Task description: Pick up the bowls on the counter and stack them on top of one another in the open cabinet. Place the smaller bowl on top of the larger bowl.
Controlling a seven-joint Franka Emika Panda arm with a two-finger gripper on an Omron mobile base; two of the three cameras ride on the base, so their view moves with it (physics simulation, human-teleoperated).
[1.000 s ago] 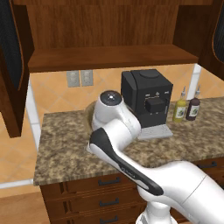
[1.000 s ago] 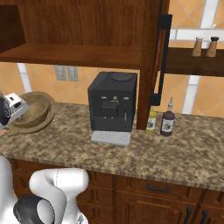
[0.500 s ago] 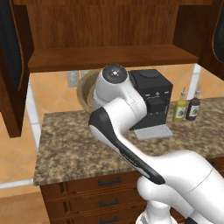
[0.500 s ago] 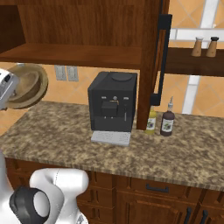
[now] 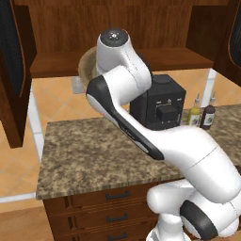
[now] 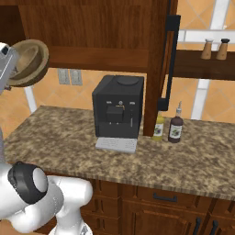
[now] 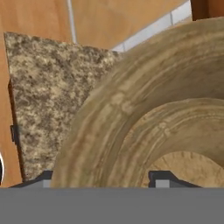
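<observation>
Both bowls, the smaller nested inside the larger, gripped at the rim by the claw (image 7: 100,179), tilted steeply, raised level with the open cabinet's shelf (image 5: 52,63) near its left end. Could catch the shelf's front edge or slip from so narrow a rim hold. Below on the tabletop (image 6: 69,133): coffee machine (image 6: 118,108) mid-way back, two bottles (image 6: 167,127) just right of it, well clear.

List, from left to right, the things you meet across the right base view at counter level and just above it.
Larger bowl with the smaller nested inside it, held up at the left edge → wall outlets → black coffee machine → yellow bottle → dark bottle → two shakers on the high shelf at the right.
</observation>
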